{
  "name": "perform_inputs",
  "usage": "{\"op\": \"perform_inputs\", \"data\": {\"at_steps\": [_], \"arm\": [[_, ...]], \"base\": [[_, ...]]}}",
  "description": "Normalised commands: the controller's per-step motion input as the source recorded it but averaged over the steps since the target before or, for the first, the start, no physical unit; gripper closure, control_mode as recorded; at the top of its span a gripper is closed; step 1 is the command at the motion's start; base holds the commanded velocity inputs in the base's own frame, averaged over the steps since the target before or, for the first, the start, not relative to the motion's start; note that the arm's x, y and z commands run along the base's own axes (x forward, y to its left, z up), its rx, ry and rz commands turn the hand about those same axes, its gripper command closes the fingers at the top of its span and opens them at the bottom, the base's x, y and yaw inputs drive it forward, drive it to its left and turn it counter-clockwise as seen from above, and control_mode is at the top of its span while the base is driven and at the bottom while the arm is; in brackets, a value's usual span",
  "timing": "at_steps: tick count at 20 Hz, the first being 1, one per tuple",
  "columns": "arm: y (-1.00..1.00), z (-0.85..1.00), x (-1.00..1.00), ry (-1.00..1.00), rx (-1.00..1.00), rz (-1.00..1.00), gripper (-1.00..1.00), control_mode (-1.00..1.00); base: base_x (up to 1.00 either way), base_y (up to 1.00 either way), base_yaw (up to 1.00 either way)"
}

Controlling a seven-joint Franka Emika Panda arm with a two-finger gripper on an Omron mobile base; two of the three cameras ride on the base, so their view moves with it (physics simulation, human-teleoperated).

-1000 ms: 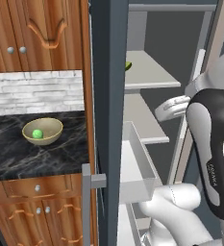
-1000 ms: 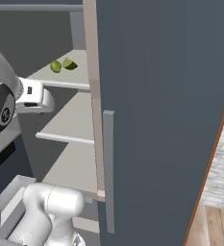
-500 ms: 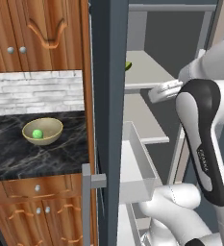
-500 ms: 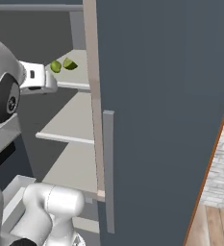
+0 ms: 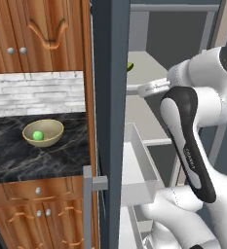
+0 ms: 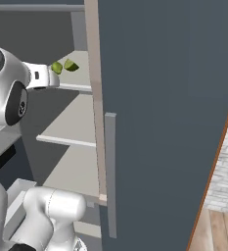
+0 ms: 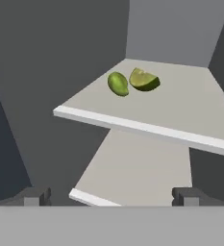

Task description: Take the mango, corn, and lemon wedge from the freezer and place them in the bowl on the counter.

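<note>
Bowl: sits on the black marble counter at far left, well apart from the freezer; a small bright green round thing already lies inside it.
Freezer door: stands open, and its grey bar handle juts out on the side away from the arm; a wide swing back toward the bowl could clip the door edge or the pulled-out clear drawer.
Gripper: fingers spread wide with nothing between them, aimed into the freezer just short of the upper shelf.
Smooth green oval fruit: lies on that shelf, touching or just beside the wedge, on its left in the hand view; probably the mango, though I can't be sure.
Lemon wedge: on the same shelf, further back than the shelf lip, rind down and paler flesh up.
Risk at the shelf: the two pieces sit so close that open fingers coming down on one may nudge the other, rolling it toward the back wall or off the shelf edge.
Risk of approach: coming in too low would catch the shelf's front lip.
Corn: I can't pick it out anywhere.
Change since a second ago: the arm has lifted and reached further in, the hand now up at the upper shelf, nearer the fruit; fingers as wide as before; bowl and fruit unmoved.
</note>
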Motion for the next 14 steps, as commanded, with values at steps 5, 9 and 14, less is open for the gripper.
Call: {"op": "perform_inputs", "data": {"at_steps": [5, 9, 14], "arm": [[0.21, 0.01, 0.60, 0.08, 0.00, 0.05, -1.00, -1.00], [0.00, 0.00, 0.51, 0.09, 0.01, 0.02, -1.00, -1.00], [0.06, 0.00, 0.56, 0.06, 0.00, 0.00, -1.00, -1.00]], "base": [[0.00, 0.00, 0.00], [0.00, 0.00, 0.00], [0.00, 0.00, 0.00]]}}
